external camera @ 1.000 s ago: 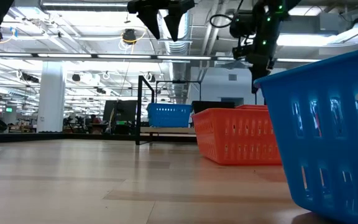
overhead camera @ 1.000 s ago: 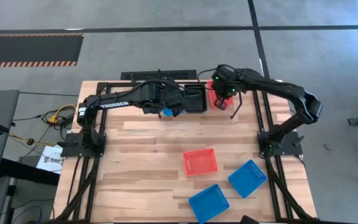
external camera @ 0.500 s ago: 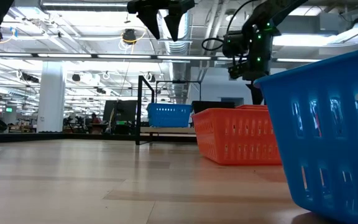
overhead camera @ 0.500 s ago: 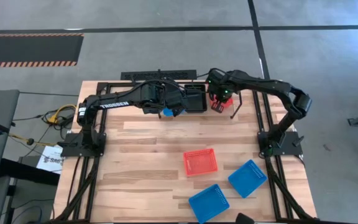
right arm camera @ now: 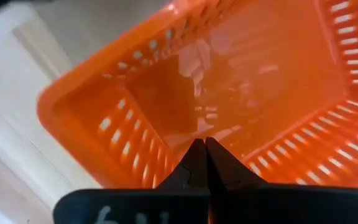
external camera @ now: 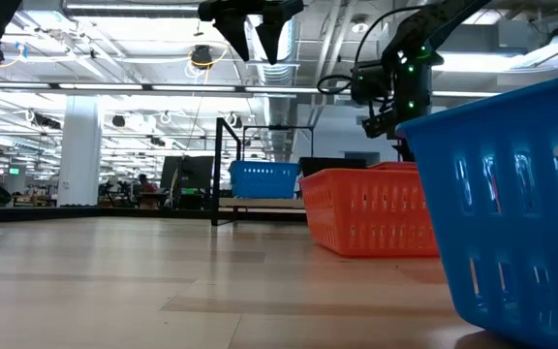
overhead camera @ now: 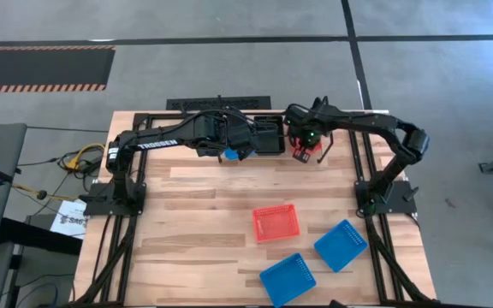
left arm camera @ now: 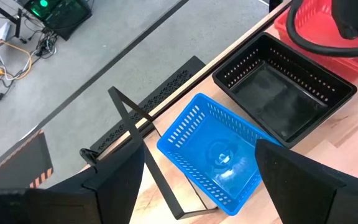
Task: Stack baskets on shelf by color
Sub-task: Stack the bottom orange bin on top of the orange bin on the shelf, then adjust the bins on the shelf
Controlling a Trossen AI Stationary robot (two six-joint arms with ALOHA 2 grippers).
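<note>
From above I read TROSSEN in white on my left arm, which reaches along the table's far edge; its left gripper [overhead camera: 245,145] hangs over a blue basket [overhead camera: 229,155] beside the black basket [overhead camera: 268,135]. My right gripper [overhead camera: 302,141] sits over a red-orange basket [overhead camera: 303,151] at the far right. Nearer me lie a loose red-orange basket [overhead camera: 276,222] and two blue baskets [overhead camera: 341,245] [overhead camera: 287,278] on the plank table [overhead camera: 195,222].

At table height, a blue basket wall [external camera: 502,204] fills the right foreground and blocks much beyond it.

My left wrist camera shows the fingers [left arm camera: 114,180] spread wide and empty, the blue basket [left arm camera: 219,152] between them below, on the shelf [left arm camera: 135,121].

My right wrist camera shows the jaws pressed together, tips meeting over the orange basket's floor [right arm camera: 260,81]; I cannot tell whether they pinch its wall.
</note>
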